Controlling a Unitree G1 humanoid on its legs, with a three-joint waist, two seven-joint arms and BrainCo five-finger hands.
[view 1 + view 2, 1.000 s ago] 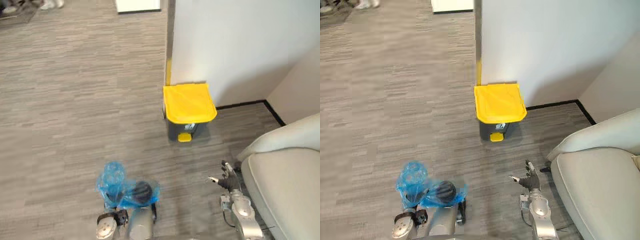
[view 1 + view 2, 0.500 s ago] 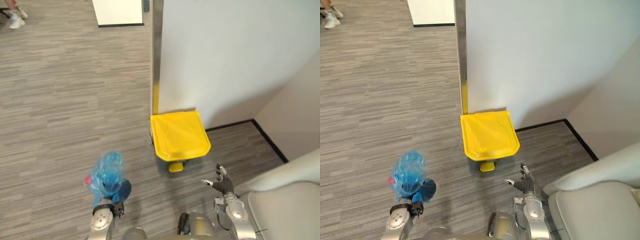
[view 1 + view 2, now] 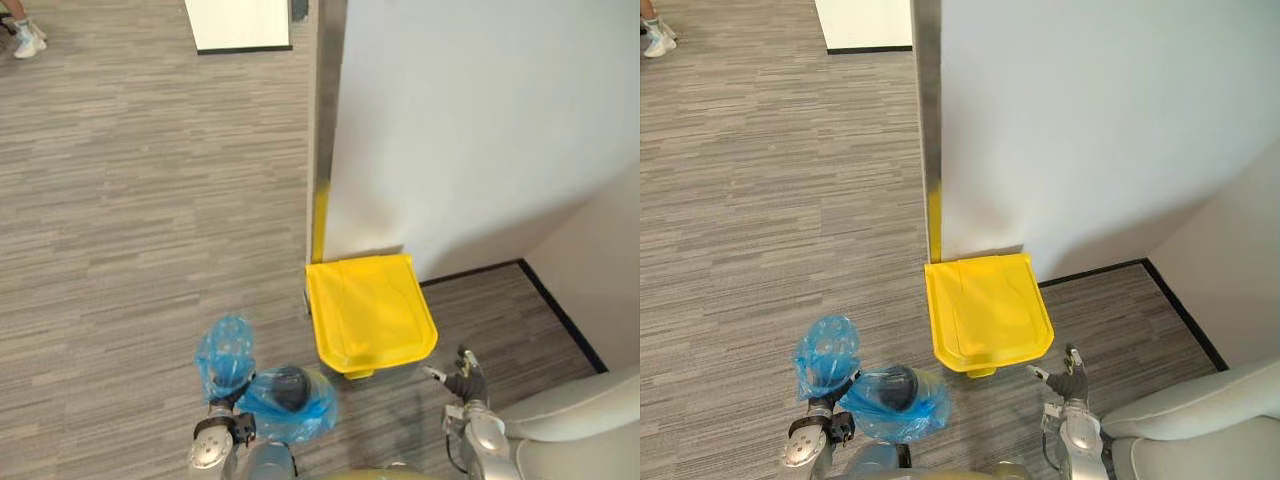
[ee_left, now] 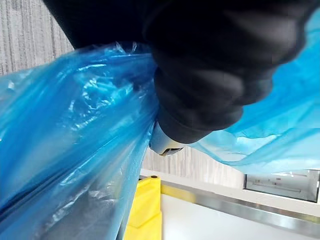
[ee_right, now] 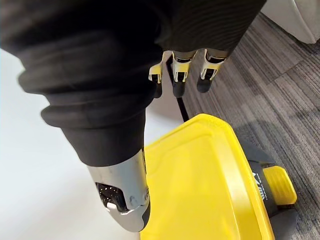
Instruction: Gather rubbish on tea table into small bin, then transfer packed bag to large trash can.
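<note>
A blue plastic bag (image 3: 283, 402) of rubbish hangs low at the left, its gathered neck (image 3: 225, 352) sticking up above my left hand (image 3: 222, 404). That hand is shut on the bag, and in the left wrist view blue film (image 4: 75, 150) wraps around it. The large trash can (image 3: 370, 312) has a shut yellow lid and a yellow pedal (image 5: 280, 185), and it stands against the white wall. My right hand (image 3: 462, 378) hovers open just right of the can's front corner, with its fingers (image 5: 180, 75) straight and nothing in them.
A white wall (image 3: 480, 130) with a metal corner strip (image 3: 322, 120) rises behind the can. A pale sofa (image 3: 580, 430) fills the lower right corner. A white panel (image 3: 240, 22) and a person's shoe (image 3: 25, 40) are far off on the grey floor.
The camera has shifted and the can now sits lower and closer. The bag's bulging body has swung to the right of my left hand. My right hand stays open beside the can.
</note>
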